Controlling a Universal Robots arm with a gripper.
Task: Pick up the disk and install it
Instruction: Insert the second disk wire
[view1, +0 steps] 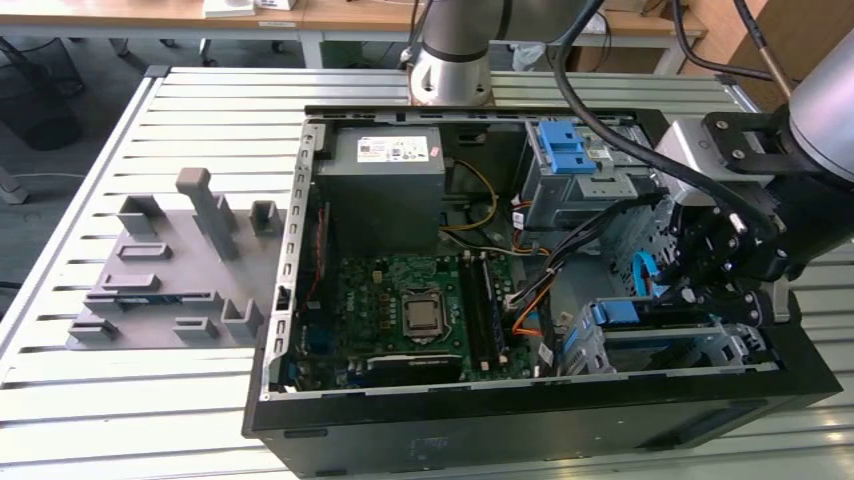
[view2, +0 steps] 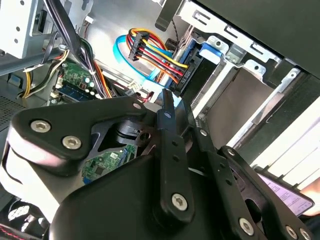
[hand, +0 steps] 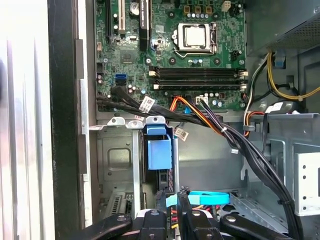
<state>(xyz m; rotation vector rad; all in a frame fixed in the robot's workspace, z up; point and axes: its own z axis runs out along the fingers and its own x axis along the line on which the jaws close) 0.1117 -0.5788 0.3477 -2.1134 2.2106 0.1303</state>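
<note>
Here, my gripper (view1: 727, 262) hangs over the drive cage (view1: 667, 335); the disk (hand: 159, 162) stands edgewise there, blue-framed. Its fingers are slightly open.

You are looking at a bench (view1: 160, 400) of pale slatted metal rails, brightly and evenly lit. Behind it stand light wooden desks (view1: 160, 15) on white legs, over a grey floor (view1: 54, 180). A dark bin (view1: 34, 105) sits under the desk at the exterior view's left.
</note>
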